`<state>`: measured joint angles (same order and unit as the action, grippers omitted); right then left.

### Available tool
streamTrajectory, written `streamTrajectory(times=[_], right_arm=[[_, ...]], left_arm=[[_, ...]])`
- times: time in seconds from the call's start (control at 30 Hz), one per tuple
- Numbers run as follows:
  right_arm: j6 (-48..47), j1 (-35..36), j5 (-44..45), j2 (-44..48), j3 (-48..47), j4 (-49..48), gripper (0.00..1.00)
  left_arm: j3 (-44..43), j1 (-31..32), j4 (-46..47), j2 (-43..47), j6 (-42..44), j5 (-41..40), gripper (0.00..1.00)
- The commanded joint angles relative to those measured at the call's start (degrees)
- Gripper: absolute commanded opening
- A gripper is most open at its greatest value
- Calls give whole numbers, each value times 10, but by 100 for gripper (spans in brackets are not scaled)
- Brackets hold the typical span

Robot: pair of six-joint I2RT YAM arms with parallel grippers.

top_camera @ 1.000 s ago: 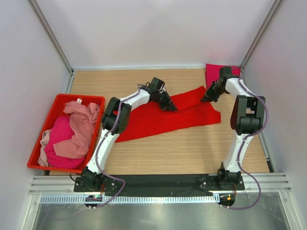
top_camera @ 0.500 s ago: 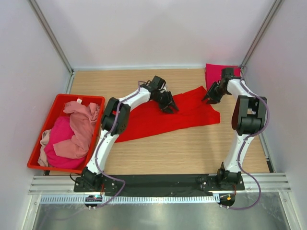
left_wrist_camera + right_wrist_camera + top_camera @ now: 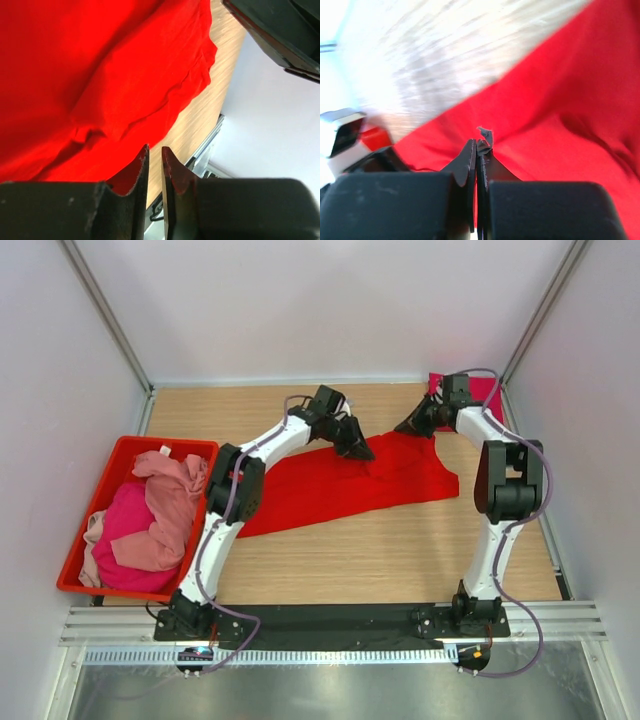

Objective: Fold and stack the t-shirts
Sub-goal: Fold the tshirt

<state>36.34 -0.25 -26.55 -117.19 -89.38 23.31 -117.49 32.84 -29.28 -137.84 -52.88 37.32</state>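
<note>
A bright red t-shirt (image 3: 330,490) lies spread slantwise across the wooden table (image 3: 400,550). My left gripper (image 3: 358,449) hovers at its far edge. In the left wrist view the shirt (image 3: 100,75) fills the left side, and the left gripper (image 3: 154,148) is open by a narrow slit with only wood showing through. My right gripper (image 3: 406,427) is over the shirt's far right corner. In the right wrist view it (image 3: 479,145) is shut, the red cloth (image 3: 560,115) lies behind it, and no cloth shows in the jaws. A folded magenta shirt (image 3: 487,388) lies at the back right corner.
A red plastic bin (image 3: 95,515) at the left holds a pale pink shirt (image 3: 170,495) and a magenta one (image 3: 128,525) in a heap. White walls with metal posts close in the back and sides. Bare wood lies in front of the red shirt.
My right gripper has swung left and toward the back, off the shirt's right edge to its far corner. The left gripper has shifted slightly toward the back. The shirt's far right corner looks flatter.
</note>
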Motion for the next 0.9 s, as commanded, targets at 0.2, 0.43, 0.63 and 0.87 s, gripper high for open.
streamTrajectory(times=[0.2,0.43,0.63,0.87], right_arm=[[120,-5,-96,-86,46,-210,1],[165,-24,-105,-138,101,-342,1],[197,-42,-109,-174,84,-380,1],[138,-37,-116,-121,16,-219,1]], left_arm=[[-10,-8,87,-65,-31,44,15],[4,-25,54,-87,4,28,15],[10,-27,31,-91,27,22,14],[-32,-27,-10,-42,39,20,28]])
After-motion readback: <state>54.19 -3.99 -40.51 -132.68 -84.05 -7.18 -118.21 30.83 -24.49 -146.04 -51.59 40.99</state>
